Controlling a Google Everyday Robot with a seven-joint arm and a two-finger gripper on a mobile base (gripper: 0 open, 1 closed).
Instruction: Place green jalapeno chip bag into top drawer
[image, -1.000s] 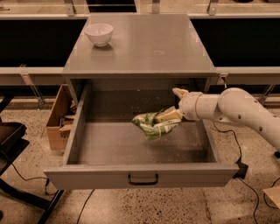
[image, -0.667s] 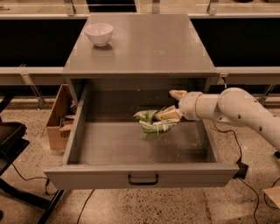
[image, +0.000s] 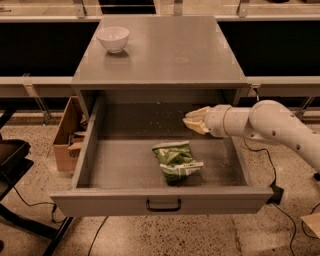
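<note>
Grey metal lies nearest: the top drawer stands wide open, with its small black handle at the middle of the front panel. Just behind that panel, the green jalapeno chip bag lies flat on the drawer floor. It sits a little right of centre with a pale end toward the front, well inside the walls and touching none of them.

Further back and to the right, the gripper hangs above the rear part of the floor, close to the right wall. Its tan fingers look parted and hold nothing, and it is clear of the bag, with bare floor between them. Pale crumbs speckle the floor at the back.

A cardboard box stands on the ground to the left of the drawer. Beyond the drawer is the cabinet top, with a white bowl at its far left corner.

The placing itself looks done, as the bag rests in the right compartment and has been let go. Only lifting the arm out of the drawer seems to be left.
</note>
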